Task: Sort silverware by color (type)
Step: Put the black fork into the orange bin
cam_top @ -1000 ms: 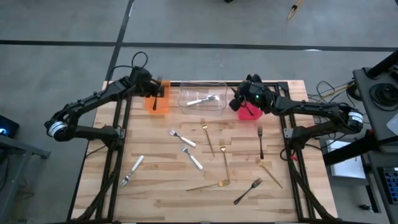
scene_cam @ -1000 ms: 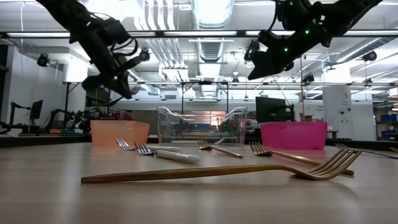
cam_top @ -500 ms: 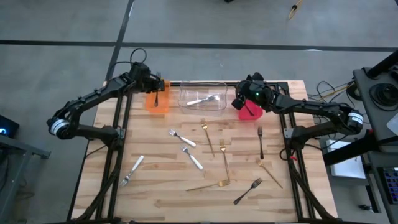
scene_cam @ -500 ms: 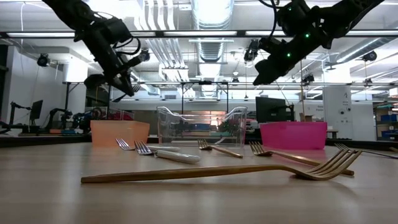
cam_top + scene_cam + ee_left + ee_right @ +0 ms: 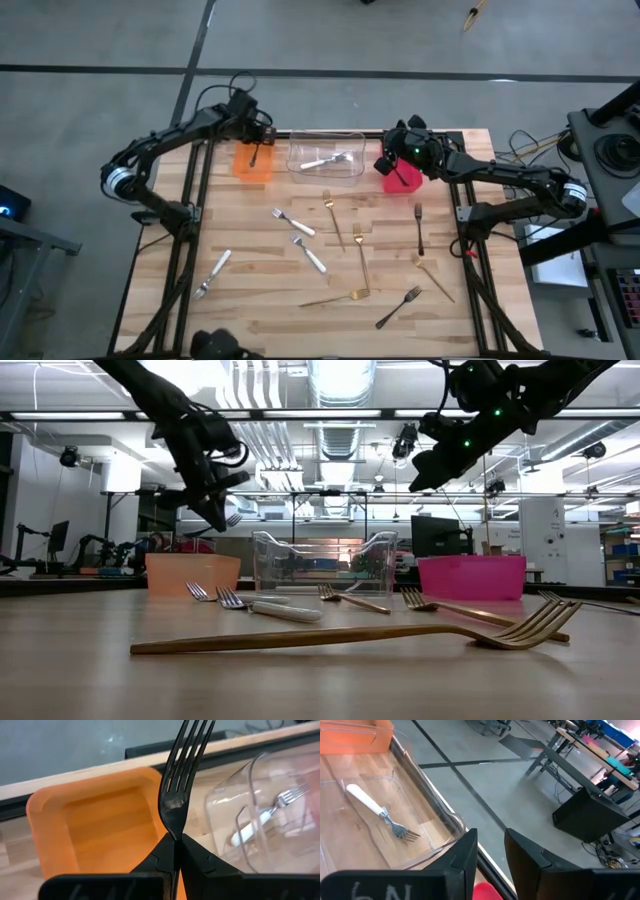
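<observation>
My left gripper (image 5: 256,135) hovers over the orange bin (image 5: 250,168) at the table's far left and is shut on a black fork (image 5: 181,780). The fork's tines (image 5: 232,520) point away from the fingers. My right gripper (image 5: 490,851) is open and empty, above the red bin (image 5: 404,180) at the far right. Between the two bins stands the clear bin (image 5: 326,152), with a white-handled fork (image 5: 376,809) lying flat in it. Silver-and-white forks (image 5: 292,222), gold forks (image 5: 361,256) and black forks (image 5: 419,228) lie flat on the wood. My left gripper pinches the black fork between its two fingers at the narrow neck just below the tines (image 5: 175,836). The handle is hidden behind the fingers. The fork is lifted clear over the orange bin, tines sticking out past the fingertips, slanting up.
The three bins stand in a row along the far edge. Forks are scattered over the middle and right of the table: a gold one (image 5: 335,298) and a black one (image 5: 398,307) near the front, a white-handled one (image 5: 213,273) at the left. Black frame rails (image 5: 190,230) run along both sides.
My left gripper has moved a little toward the table's right and far edge, staying over the orange bin and carrying the black fork with it; the arm's elbow has swung toward the far edge. The right gripper has barely shifted.
</observation>
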`<control>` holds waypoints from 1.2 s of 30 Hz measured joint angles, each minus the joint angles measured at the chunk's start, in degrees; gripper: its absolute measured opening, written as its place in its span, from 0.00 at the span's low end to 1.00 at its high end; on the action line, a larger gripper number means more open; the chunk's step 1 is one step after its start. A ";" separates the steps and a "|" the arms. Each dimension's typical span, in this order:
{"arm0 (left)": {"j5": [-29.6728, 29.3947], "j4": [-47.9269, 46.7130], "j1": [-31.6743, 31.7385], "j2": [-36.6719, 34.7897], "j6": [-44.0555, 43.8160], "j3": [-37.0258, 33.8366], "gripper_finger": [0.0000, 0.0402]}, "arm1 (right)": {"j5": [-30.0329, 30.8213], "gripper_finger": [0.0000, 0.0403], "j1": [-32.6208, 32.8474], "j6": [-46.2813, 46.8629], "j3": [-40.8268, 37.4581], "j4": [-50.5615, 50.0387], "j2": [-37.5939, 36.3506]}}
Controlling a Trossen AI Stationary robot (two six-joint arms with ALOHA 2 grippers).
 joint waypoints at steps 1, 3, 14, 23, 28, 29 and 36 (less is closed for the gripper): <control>0.00 -0.74 0.05 0.39 0.35 0.37 0.00 | 0.00 0.22 0.00 0.02 0.00 0.04 0.00; 0.00 -1.68 0.20 0.96 1.17 1.10 0.00 | -0.01 0.22 0.00 0.17 0.00 0.00 0.00; -0.09 -4.12 0.51 1.02 1.10 -0.35 0.00 | -0.01 0.22 0.00 0.28 0.00 0.02 0.00; -0.50 -4.04 0.51 1.02 0.75 -1.24 0.00 | 0.00 0.22 0.00 0.28 0.00 0.02 0.00; -1.75 -4.14 0.51 1.23 0.11 -1.38 0.00 | 0.00 0.22 0.00 0.28 -0.02 0.02 0.00; -2.49 -4.16 0.51 1.38 -0.14 -1.38 0.00 | 0.00 0.22 0.00 0.28 -0.02 0.02 0.00; -3.10 -4.17 0.51 2.92 -0.25 -1.38 0.00 | 0.00 0.22 0.00 0.28 -0.02 0.02 0.02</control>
